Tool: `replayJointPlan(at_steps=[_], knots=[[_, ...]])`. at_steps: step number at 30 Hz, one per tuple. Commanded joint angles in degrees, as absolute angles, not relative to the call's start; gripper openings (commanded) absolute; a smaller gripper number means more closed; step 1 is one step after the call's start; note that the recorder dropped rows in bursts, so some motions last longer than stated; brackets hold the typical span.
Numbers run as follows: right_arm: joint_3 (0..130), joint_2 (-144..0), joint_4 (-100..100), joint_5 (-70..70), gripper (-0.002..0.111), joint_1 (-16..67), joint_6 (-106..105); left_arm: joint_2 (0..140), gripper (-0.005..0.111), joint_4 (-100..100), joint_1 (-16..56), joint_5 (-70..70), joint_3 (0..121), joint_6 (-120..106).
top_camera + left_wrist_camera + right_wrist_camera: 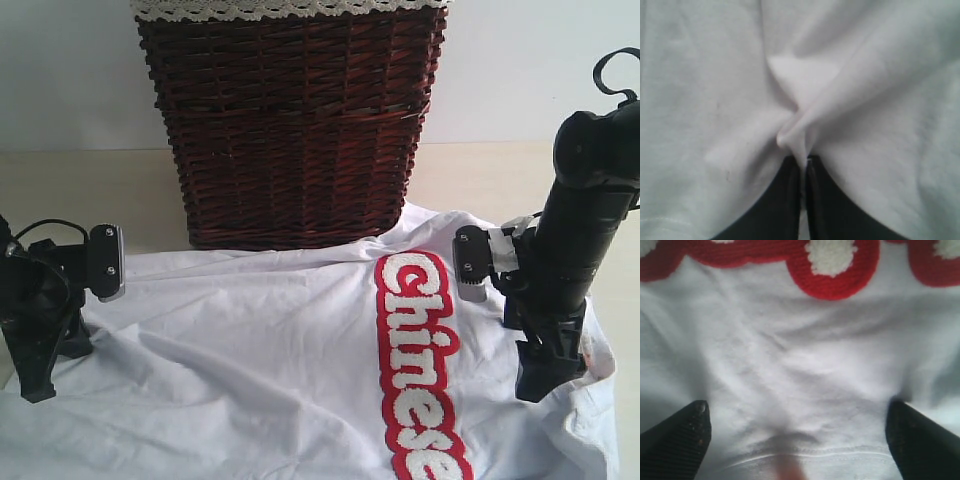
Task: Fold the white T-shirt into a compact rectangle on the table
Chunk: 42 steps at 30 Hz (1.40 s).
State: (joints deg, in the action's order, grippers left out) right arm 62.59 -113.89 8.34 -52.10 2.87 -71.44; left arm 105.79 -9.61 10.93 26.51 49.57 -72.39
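The white T-shirt (260, 350) lies spread and rumpled across the table (90, 190), its back edge just in front of the dark red wicker basket (295, 125) w/ lace-trimmed liner (290, 8). Red-and-white "Chinese" lettering (420, 365) runs down the shirt's right half. Left gripper (803, 161) is down on the shirt's left side, jaws pinched together on a raised fold of white fabric. Right gripper (797, 415) sits on the right side beside the lettering, jaws spread wide, fingertips (690, 422) pressed onto the cloth near a stitched hem, nothing held between them.
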Motion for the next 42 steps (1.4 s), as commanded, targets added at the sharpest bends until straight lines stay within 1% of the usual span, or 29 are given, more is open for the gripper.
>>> replayJointPlan(at_steps=[1,6,14,20,26,34,42], knots=[[60.9,-116.6,8.8,-50.7,0.091,2.7,-69.1,105.4,0.0,-10.3,10.8,26.2,49.5,-71.9],[60.9,-115.3,8.5,-50.8,0.091,2.7,-65.8,105.4,0.0,-10.3,10.8,26.2,49.5,-71.9],[60.9,-108.3,5.7,-50.7,0.091,2.7,-64.2,105.4,0.0,-10.4,10.8,25.5,49.5,-71.9],[56.5,-106.0,4.0,-45.3,0.091,2.7,-62.5,105.4,0.0,-11.2,10.8,25.4,49.5,-71.9],[51.3,-105.9,4.2,-38.4,0.091,2.7,-66.0,105.4,0.0,-11.2,10.8,25.3,49.5,-71.9],[51.3,-106.9,8.9,-31.6,0.091,2.7,-67.9,105.4,0.0,-11.2,10.8,25.1,49.5,-71.9],[51.3,-112.6,9.4,-33.5,0.091,2.7,-68.5,105.4,0.0,-11.3,10.8,25.1,49.5,-71.9]])
